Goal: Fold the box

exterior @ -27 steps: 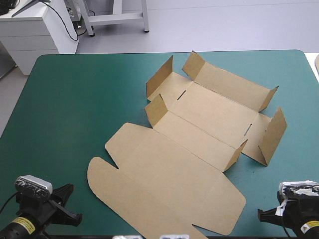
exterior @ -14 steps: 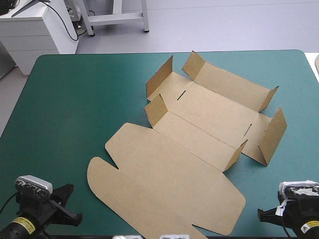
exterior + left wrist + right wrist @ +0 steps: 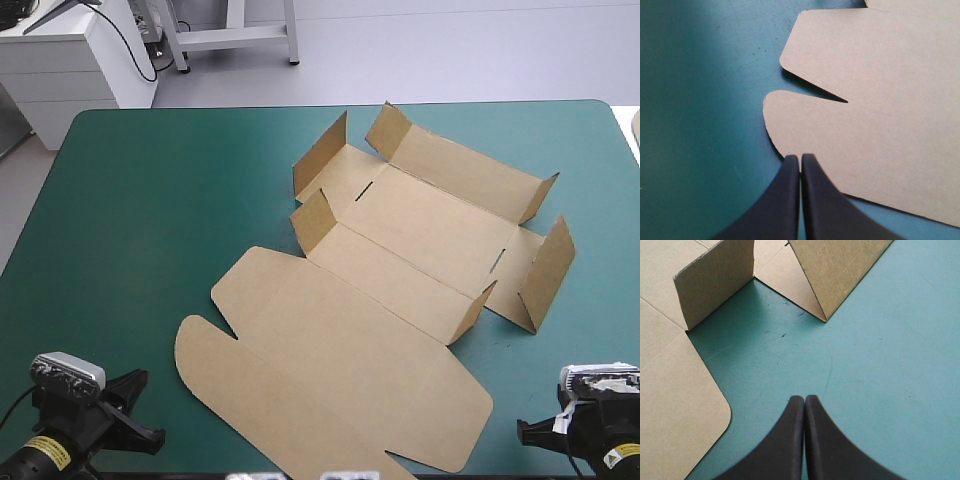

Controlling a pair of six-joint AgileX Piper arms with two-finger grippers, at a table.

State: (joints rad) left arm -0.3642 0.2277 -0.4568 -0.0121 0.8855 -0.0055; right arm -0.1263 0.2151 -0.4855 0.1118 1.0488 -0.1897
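Box (image 3: 380, 300) sits mostly flat on the bench (image 3: 150, 200), small flaps up, folding barely started. Your left pincer (image 3: 800, 159) and right pincer (image 3: 804, 400) are both pressed together, empty; next you'd likely raise a long wall.

Both closed, seemingly hovering: left gripper (image 3: 800, 157), right gripper (image 3: 804, 398).

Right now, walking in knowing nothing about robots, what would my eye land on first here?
Most likely the big cut sheet of brown cardboard, the box, lying open across the middle of the teal-green table. Its far half has short flaps standing up, and its near half lies flat. Next you would notice the left gripper and right gripper at the table's near corners, their black fin-shaped fingers shut and holding nothing.
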